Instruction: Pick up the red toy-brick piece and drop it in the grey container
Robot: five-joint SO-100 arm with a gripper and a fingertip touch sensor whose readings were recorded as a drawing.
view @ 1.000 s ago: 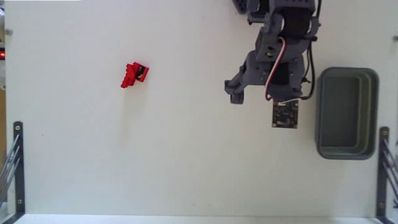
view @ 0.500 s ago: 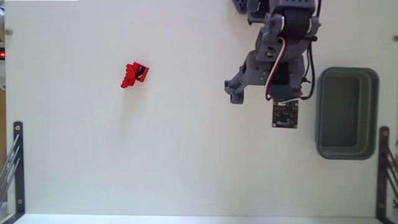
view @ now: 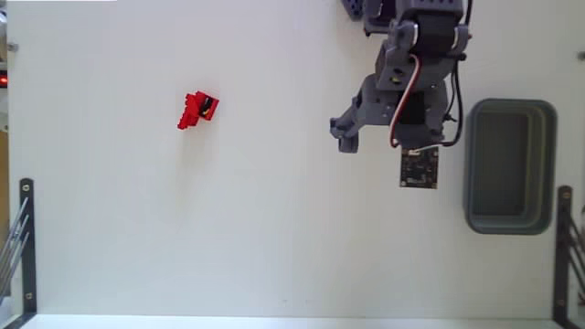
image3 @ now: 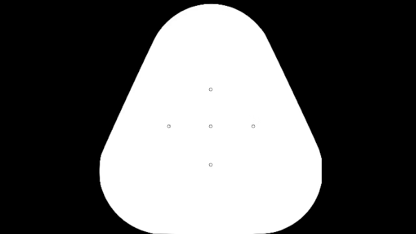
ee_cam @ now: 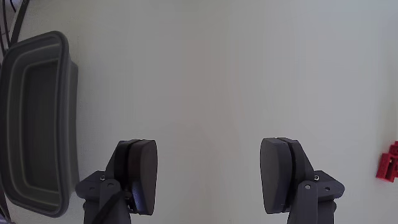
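The red toy-brick piece (view: 197, 110) lies on the white table at the upper left of the fixed view, and shows at the right edge of the wrist view (ee_cam: 388, 168). The grey container (view: 471, 164) stands at the right of the fixed view, and its rim (ee_cam: 37, 38) shows at the left of the wrist view. My gripper (view: 384, 144) hangs between them, just left of the container and far from the brick. The wrist view shows my gripper (ee_cam: 208, 146) open wide, with only bare table between its fingers (ee_cam: 142, 168).
A small circuit board (view: 419, 168) hangs on the arm beside the container. Dark metal brackets stand at the lower left (view: 26, 247) and lower right (view: 559, 247) table edges. White table surface stretches between the brick and the arm.
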